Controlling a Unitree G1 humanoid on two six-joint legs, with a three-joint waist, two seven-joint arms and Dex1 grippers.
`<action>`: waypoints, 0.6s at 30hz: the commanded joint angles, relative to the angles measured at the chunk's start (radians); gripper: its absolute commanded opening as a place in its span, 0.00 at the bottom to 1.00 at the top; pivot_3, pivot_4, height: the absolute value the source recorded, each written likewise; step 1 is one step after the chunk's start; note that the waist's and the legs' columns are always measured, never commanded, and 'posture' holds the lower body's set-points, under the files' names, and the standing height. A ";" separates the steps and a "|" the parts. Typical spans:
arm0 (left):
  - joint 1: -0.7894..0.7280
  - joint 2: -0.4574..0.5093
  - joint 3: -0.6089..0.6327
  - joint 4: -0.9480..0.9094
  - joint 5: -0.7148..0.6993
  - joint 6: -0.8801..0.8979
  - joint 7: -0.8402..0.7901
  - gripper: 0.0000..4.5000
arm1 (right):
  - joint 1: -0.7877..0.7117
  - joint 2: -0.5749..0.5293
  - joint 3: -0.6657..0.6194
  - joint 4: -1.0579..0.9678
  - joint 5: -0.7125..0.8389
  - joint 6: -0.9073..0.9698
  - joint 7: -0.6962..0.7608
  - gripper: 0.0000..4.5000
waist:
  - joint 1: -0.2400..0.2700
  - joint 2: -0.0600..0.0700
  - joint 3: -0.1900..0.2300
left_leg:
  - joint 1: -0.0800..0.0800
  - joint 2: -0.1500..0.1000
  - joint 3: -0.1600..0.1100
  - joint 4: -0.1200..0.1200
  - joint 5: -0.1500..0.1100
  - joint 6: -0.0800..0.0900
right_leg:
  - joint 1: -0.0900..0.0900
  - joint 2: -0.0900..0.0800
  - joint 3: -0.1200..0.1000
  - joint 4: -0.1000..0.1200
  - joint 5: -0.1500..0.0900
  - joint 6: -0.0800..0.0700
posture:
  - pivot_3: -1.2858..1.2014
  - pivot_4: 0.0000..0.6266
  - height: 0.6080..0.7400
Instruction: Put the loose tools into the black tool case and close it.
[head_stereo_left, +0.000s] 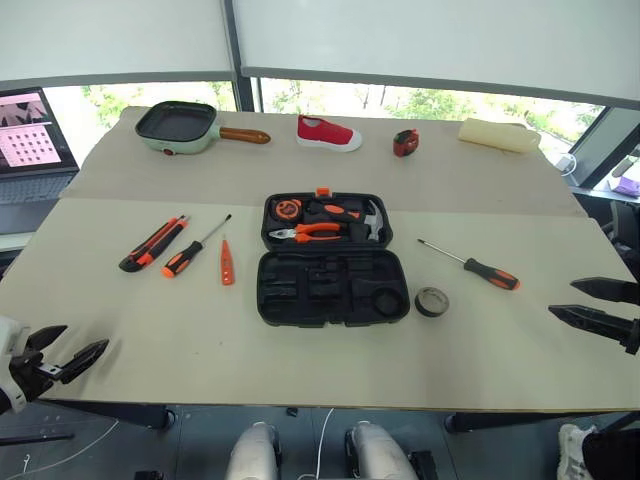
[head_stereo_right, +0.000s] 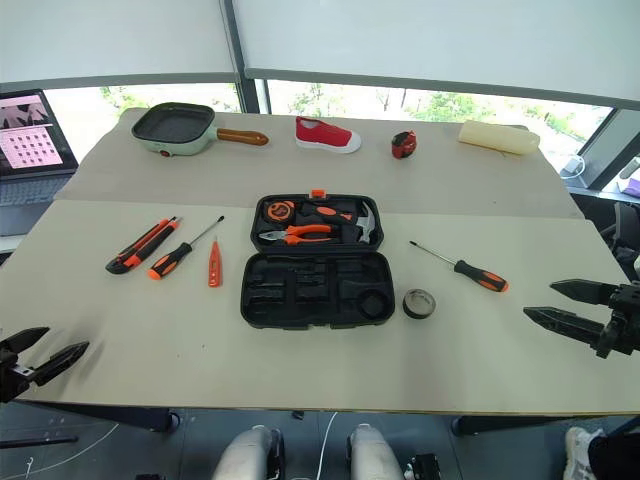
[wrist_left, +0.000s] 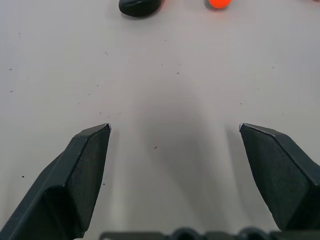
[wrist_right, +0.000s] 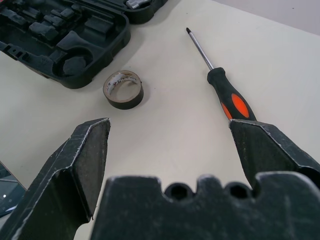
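No writing can be read. The black tool case (head_stereo_left: 333, 262) lies open mid-surface, well apart from both tools. The left tool (head_stereo_left: 62, 353) and right tool (head_stereo_left: 590, 302) both stand apart, empty.

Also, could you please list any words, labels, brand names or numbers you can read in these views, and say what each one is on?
No text can be read.
Laptop screen: a pink dotted pattern, any writing too small to read.
Tape measure: any label too small to read.
Black tool case and tape roll: no legible marking.
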 joint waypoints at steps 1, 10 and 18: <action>0.012 0.002 0.021 -0.031 -0.002 -0.005 0.000 0.98 | -0.010 -0.001 -0.012 -0.028 -0.006 0.001 -0.014 0.98 | 0.000 0.000 0.000 | 0.000 0.000 0.000 0.000 0.000 0.000 | 0.000 0.000 0.000 0.000 0.000 0.000 | 0.52 0.24 1.00; -0.201 0.063 -0.088 -0.161 -0.077 0.221 0.075 0.98 | -0.029 0.014 -0.014 -0.274 0.069 0.083 -0.076 0.98 | 0.007 0.000 0.000 | -0.001 0.000 -0.001 0.000 0.000 0.000 | 0.000 0.000 -0.001 0.001 0.000 0.000 | 0.52 0.24 1.00; -0.536 0.135 -0.351 -0.039 0.033 0.311 0.089 0.98 | -0.194 0.080 0.115 -0.593 0.216 0.204 -0.270 0.98 | -0.005 0.000 0.000 | -0.003 0.000 -0.003 0.001 0.000 0.000 | 0.000 0.001 -0.003 0.002 0.001 0.000 | 0.52 0.24 1.00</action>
